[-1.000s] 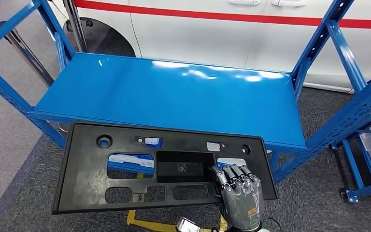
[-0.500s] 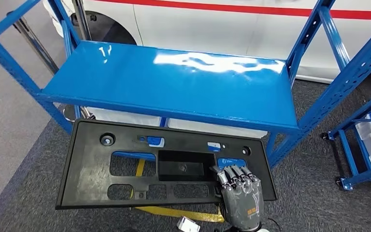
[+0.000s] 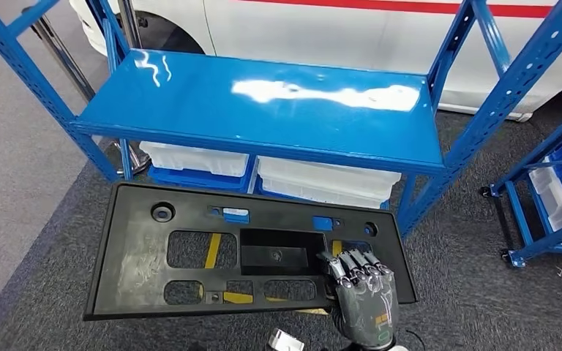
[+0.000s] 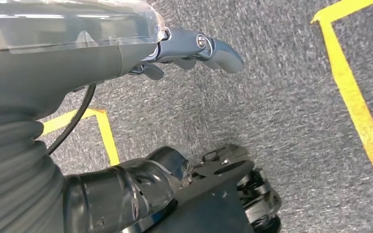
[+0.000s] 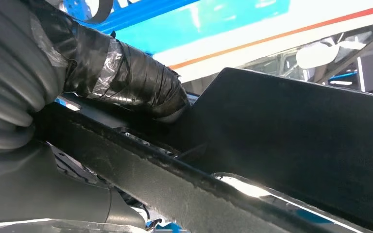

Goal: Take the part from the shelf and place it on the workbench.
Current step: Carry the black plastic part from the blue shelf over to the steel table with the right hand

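part [image 3: 190, 256] flat, long axis sideways

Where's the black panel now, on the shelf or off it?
Off. The black panel is held by the right hand in front of the blue shelf, with carpet showing through its cutouts.

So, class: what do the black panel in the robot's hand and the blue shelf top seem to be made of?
Black panel: probably moulded plastic, matt, with formed cut-outs and a recessed pocket. Blue shelf top: likely painted sheet metal, glossy, with bright glare streaks across it.
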`<state>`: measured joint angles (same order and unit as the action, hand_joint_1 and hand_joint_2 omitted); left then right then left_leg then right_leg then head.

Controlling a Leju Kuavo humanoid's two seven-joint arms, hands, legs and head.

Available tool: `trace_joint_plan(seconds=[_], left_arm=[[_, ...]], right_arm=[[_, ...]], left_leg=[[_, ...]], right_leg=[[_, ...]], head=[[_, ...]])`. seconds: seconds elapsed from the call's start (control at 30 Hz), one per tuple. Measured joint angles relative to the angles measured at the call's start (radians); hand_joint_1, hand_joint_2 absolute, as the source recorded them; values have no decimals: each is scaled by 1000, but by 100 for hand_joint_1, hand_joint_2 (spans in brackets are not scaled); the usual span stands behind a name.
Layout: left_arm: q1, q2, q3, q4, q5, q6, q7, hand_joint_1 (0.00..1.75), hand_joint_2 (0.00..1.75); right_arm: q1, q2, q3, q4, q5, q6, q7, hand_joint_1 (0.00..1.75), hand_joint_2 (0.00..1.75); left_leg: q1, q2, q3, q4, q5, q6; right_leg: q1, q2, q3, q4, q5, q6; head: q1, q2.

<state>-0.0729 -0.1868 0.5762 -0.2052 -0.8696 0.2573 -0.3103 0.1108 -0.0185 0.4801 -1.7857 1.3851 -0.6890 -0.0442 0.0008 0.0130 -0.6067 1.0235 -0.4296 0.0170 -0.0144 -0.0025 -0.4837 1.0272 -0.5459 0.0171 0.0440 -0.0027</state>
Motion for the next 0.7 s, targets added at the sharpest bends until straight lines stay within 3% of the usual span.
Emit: trace_joint_plan(seconds=[0.07,0.1,0.17,0.23,0.27,0.3,0.33,0.4,0.47,0.6,0.63,0.7], left_arm=[[1,0,1,0,-1,0,-1,0,175],[2,0,1,0,-1,0,-2,0,175],[4,0,1,0,-1,0,-2,0,175],[5,0,1,0,-1,0,-2,0,175],[6,0,1,0,-1,0,-2,0,175],[7,0,1,0,-1,0,-2,0,175],[8,0,1,0,-1,0,-2,0,175],[8,0,2,0,-1,0,-2,0,175],[8,0,2,0,-1,0,-3,0,175],[8,0,2,0,-1,0,-3,0,175],[8,0,2,0,-1,0,-3,0,175],[7,-1,2,0,-1,1,-3,0,175]], right_arm=[[1,0,0,0,-6,0,-1,175,175],[1,0,0,0,-8,0,-1,175,175],[1,0,0,0,-8,0,-1,175,175],[3,1,0,1,-8,0,-1,175,175],[3,1,0,2,-8,0,-1,175,175],[4,1,0,2,-8,0,-1,175,175],[4,1,0,2,-8,0,-1,175,175],[5,1,0,2,-8,0,-1,175,175],[5,1,0,2,-9,0,-1,175,175],[5,0,0,2,-15,0,-5,175,175],[5,0,0,2,-20,0,-7,175,175],[6,0,0,3,-34,0,-13,175,175]], left_leg=[[4,0,-6,2,6,-14],[6,-1,-13,14,-7,-19],[10,-4,-43,92,-73,-26],[10,-4,-87,220,-147,-32],[10,-4,-97,264,-161,-34],[10,-4,-92,274,-156,-34],[10,-4,-67,245,-133,-33],[9,-5,17,113,-82,-25],[5,-6,71,16,-63,-16],[7,-4,73,-14,-56,4],[10,-3,72,-19,-51,12],[11,-2,68,-23,-45,20]], right_leg=[[1,-1,-6,-12,6,-15],[1,-2,-11,-15,14,-24],[0,-5,-22,-18,27,-39],[3,-6,-37,-15,37,-45],[5,-6,-44,-13,40,-45],[6,-6,-51,-9,43,-45],[6,-6,-55,-6,44,-44],[7,-6,-59,2,44,-41],[9,-6,-63,6,46,-33],[10,-4,-72,14,44,-14],[10,-3,-83,36,27,-9],[7,-1,-131,139,-34,-2]], head=[[0,0],[-1,0],[-2,0],[-2,0],[-2,0],[-2,0],[-2,0],[-2,0],[-2,0],[-2,0],[-1,0],[-1,0]])
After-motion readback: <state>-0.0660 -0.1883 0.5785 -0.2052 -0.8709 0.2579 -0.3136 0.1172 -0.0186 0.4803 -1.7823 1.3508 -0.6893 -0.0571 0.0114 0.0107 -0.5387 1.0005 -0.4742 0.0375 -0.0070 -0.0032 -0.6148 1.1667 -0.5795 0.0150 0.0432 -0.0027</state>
